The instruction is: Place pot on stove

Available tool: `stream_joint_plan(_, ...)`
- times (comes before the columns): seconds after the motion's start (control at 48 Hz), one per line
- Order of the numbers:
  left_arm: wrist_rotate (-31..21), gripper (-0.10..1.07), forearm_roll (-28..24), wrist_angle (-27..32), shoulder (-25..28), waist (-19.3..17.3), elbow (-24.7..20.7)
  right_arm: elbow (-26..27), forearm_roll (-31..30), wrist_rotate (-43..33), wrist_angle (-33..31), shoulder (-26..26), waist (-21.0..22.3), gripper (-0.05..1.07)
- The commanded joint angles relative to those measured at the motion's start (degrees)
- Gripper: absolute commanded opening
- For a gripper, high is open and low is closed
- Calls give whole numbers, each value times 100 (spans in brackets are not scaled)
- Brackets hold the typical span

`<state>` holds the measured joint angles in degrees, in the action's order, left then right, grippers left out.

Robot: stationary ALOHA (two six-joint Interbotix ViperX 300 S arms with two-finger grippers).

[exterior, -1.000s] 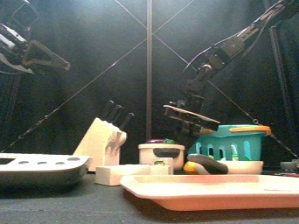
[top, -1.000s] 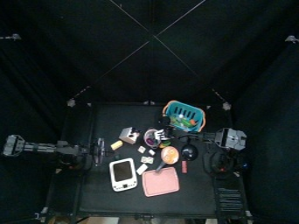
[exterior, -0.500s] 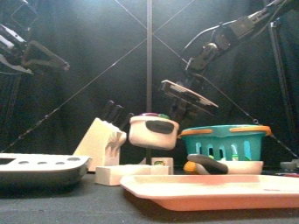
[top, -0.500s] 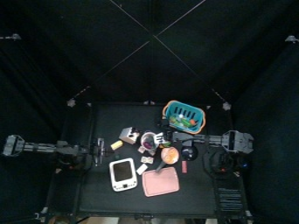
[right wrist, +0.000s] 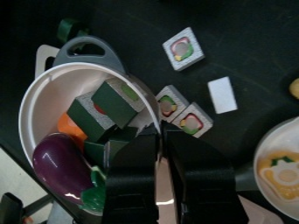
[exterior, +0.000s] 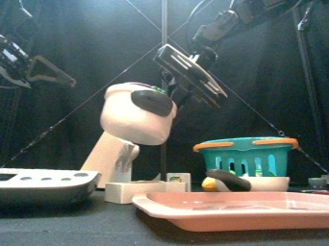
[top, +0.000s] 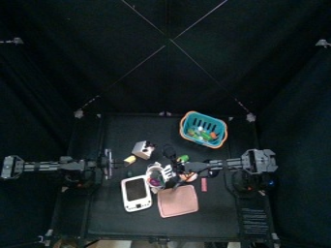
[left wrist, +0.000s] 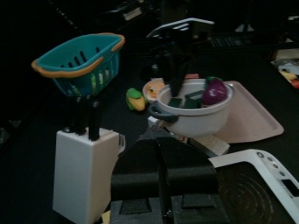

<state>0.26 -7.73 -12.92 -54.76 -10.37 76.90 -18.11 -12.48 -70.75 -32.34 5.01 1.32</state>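
Front view, pot (exterior: 139, 112) lifted, right fingers (exterior: 180, 88) pinching its rim, left fingers (exterior: 52, 72) closed.

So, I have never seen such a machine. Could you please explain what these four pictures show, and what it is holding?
It is a robot with two black arms at a small black table. One picture looks straight down from above, one looks level from the table's front edge, and two come from cameras on the wrists. On the table lie a white toy stove, a pink board, a teal basket and a knife block. The right gripper is closed on the rim of a pale pot with toy food inside, and holds it in the air above the table. The left gripper is closed and empty, off to the side.
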Motion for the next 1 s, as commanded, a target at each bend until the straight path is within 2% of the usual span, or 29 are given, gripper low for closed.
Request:
stream_joint_plan(0.0, -9, -2, 79, -26, 18, -211, -70, 378, -18, 0, -9, 26, -105, 28)
stream_joint_plan(0.25, -9, -2, 404, -26, 18, -853, 0, 1046, -114, 18, -246, 606, -281, 28)
stream_joint_plan(0.333, 0, -2, 431, -26, 18, -958, 35, 1274, -132, 26, -343, 791, -316, 28)
stream_joint_plan(0.979, 9, -2, 422, -26, 18, -958, 79, 2689, -352, 62, -492, 1863, -519, 28)
